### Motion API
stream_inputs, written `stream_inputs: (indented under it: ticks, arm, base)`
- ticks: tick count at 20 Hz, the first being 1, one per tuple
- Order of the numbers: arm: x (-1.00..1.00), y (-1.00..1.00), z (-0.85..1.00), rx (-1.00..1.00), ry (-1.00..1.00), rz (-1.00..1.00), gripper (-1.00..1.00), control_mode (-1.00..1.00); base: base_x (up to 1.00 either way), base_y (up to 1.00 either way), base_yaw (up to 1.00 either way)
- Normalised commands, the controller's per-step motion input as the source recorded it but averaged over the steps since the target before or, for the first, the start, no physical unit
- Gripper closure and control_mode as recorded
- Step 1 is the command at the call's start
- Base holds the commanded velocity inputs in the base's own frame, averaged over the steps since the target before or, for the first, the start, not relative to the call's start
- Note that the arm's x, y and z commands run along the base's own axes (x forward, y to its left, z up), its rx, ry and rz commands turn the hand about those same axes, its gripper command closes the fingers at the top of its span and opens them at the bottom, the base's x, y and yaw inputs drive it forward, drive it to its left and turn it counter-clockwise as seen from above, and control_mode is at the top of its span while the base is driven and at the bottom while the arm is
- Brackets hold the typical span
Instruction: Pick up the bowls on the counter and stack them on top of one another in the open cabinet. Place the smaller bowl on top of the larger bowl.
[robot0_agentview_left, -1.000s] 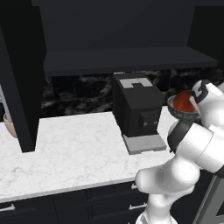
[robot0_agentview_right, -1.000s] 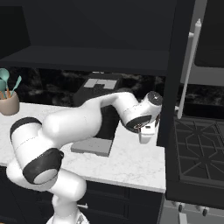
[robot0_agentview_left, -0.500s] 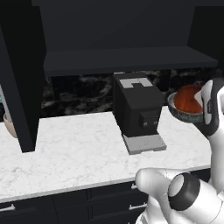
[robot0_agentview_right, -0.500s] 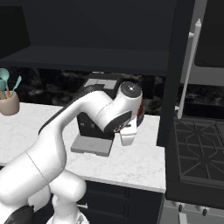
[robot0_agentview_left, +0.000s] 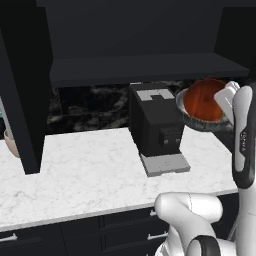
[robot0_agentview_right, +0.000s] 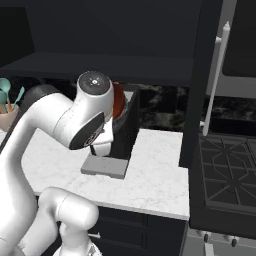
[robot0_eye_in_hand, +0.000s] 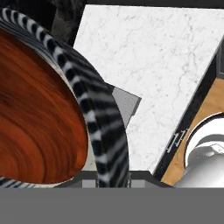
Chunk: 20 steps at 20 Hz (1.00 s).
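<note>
Larger bowl (robot0_agentview_left: 200, 117), red-brown inside, tilted slightly, mouth facing up.

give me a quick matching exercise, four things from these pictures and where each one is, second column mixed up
Things:
1. larger bowl
2. smaller bowl
3. coffee machine
4. utensil holder

Places:
A. standing on the counter under the open cabinet
B. nested inside the other bowl
C. at the counter's far left end, holding teal utensils
D. held in the air near the shelf's right end

Pairs: 1-D, 2-B, 3-A, 4-C
</note>
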Motion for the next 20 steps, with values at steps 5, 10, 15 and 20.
stream_inputs:
  ticks: [5, 10, 15, 20]
  arm:
    - [0.45, 0.34, 1.0, 0.17, -0.25, -0.04, 1.0, -1.0]
    - [1.0, 0.44, 0.84, 0.09, -0.1, -0.11, 1.0, -1.0]
    - [1.0, 0.36, 0.22, 0.01, -0.01, -0.04, 1.0, -1.0]
    - [1.0, 0.24, 0.0, -0.04, 0.0, -0.03, 1.0, -1.0]
  base:
    - [0.0, 0.0, 0.0]
    - [0.0, 0.0, 0.0]
    - [0.0, 0.0, 0.0]
    - [0.0, 0.0, 0.0]
